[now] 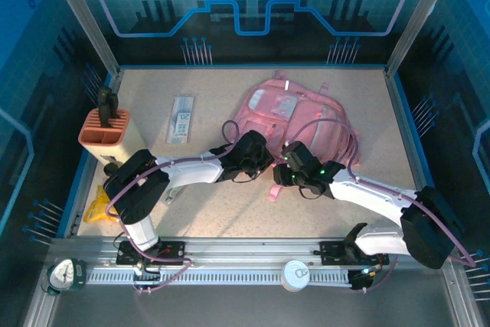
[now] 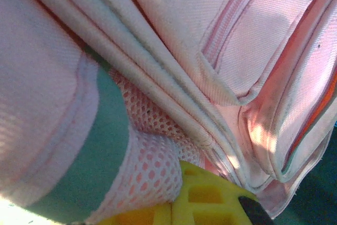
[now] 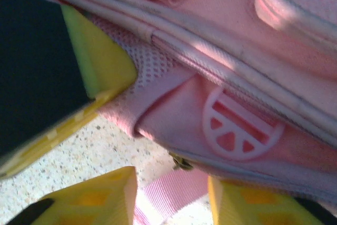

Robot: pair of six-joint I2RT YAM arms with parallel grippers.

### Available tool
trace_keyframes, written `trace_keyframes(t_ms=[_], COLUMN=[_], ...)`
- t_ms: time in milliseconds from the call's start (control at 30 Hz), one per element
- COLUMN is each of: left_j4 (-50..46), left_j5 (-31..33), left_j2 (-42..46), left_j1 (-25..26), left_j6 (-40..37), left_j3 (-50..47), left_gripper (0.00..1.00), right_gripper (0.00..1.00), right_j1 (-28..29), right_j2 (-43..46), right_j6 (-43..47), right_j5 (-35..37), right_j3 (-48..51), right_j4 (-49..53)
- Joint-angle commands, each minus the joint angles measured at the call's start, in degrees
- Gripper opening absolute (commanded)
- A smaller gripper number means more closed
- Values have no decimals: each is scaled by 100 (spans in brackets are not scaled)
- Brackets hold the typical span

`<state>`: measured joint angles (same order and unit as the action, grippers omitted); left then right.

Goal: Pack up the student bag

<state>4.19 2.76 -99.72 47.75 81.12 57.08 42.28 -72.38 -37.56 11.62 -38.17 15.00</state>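
Backpack (image 1: 306,124) on counter (image 1: 153,97): left jaws clamped on its mesh (image 2: 152,167); right jaws apart, straddling a pink strap (image 3: 168,193).

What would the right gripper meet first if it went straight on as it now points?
Probably the large soft pink fabric backpack: its edge with the round badge lies straight ahead of the right gripper, whose jaws flank a pink woven strap. Depth is unclear.
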Motion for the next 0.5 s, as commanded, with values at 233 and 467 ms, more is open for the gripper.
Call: trace_keyframes(t_ms=[233, 467], left_j4=[597, 588], left_j5=[-363, -348], left_j2=[172, 233], left_j1=[157, 156], left_j6=[-35, -71], left_j3=[234, 213], left_gripper=[0, 0], right_gripper=[35, 27], right_j1=[105, 100], right_j2=[-417, -447], right_j6=[261, 188], right_j5=[567, 1247], right_j3=[51, -128], right_j4=[-603, -219])
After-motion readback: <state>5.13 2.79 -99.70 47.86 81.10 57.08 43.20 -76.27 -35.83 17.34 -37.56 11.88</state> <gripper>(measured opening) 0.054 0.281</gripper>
